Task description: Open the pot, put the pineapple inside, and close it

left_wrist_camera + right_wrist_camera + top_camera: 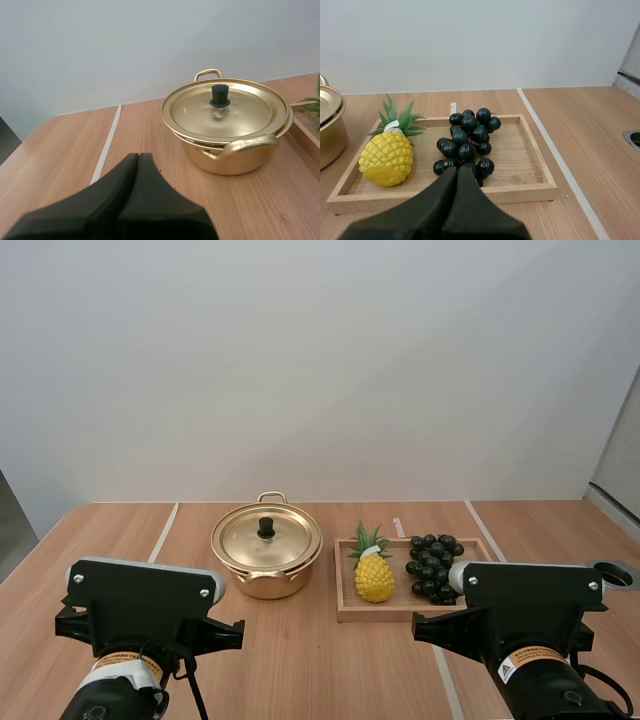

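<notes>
On the tray (345,612), toward its 9 o'clock side, the pineapple (373,576) is found, its green leaves pointed to 12 o'clock. It is seen as a small yellow fruit with a diamond-patterned skin. Dark grapes (432,567) are piled at its 3 o'clock, just beside it. At 9 o'clock of the tray the gold pot (266,562) is stood on the counter (300,670), with its lid (285,540) seated and a black knob (266,528) at the middle. By the high view, pot and tray are shown side by side, near but apart. By the right wrist view a white tag (391,125) at the base of the leaves is added, and the grapes are met just beyond the right fingers (445,190), which are pressed together with nothing between them. By the left wrist view the pot's two loop handles (245,145) are shown, and the left fingers (117,185) are likewise closed on nothing, apart from the pot.
</notes>
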Controlling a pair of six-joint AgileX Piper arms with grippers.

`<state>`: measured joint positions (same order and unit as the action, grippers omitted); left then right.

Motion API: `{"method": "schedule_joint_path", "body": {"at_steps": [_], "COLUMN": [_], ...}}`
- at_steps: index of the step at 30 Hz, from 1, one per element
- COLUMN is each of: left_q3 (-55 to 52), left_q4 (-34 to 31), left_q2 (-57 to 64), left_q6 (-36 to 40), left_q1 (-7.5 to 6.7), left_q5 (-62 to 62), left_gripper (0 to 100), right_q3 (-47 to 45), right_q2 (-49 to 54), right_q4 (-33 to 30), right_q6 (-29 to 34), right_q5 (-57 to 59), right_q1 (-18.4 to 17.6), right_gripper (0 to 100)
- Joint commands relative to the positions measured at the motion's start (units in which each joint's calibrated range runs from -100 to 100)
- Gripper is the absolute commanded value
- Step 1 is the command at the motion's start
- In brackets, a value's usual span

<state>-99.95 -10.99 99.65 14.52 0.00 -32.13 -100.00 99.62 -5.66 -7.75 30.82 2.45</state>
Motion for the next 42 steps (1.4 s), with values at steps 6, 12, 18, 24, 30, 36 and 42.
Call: {"method": "schedule_joint_path", "body": {"at_steps": [6, 12, 18, 24, 30, 36, 42], "left_q3": [-0.1, -0.1, -0.1, -0.1, -0.1, -0.1, -0.1], "left_q4": [0.4, 0.4, 0.4, 0.4, 0.3, 0.3, 0.3], "left_q2": [0.3, 0.3, 0.3, 0.3, 0.3, 0.3, 0.3], "left_q6": [0.5, 0.5, 0.5, 0.5, 0.5, 0.5, 0.5], "left_q1": [0.04, 0.04, 0.04, 0.04, 0.04, 0.04, 0.04], "left_q5": [0.2, 0.2, 0.2, 0.2, 0.2, 0.2, 0.2], "left_gripper": [0, 0, 0, 0, 0, 0, 0], "right_q3": [0.0, 0.0, 0.0, 0.0, 0.0, 0.0, 0.0], "right_q2": [0.4, 0.4, 0.4, 0.4, 0.4, 0.4, 0.4], "right_q4": [-0.4, -0.3, 0.1, -2.2, -2.0, -2.0, -2.0], "right_q6": [-0.2, -0.1, -0.1, -0.1, -0.1, 0.0, 0.0], "right_q5": [-0.3, -0.3, -0.3, -0.3, -0.3, -0.3, -0.3], "right_q1": [-0.1, -0.1, -0.1, -0.1, -0.1, -0.1, -0.1], "right_gripper": [0, 0, 0, 0, 0, 0, 0]}}
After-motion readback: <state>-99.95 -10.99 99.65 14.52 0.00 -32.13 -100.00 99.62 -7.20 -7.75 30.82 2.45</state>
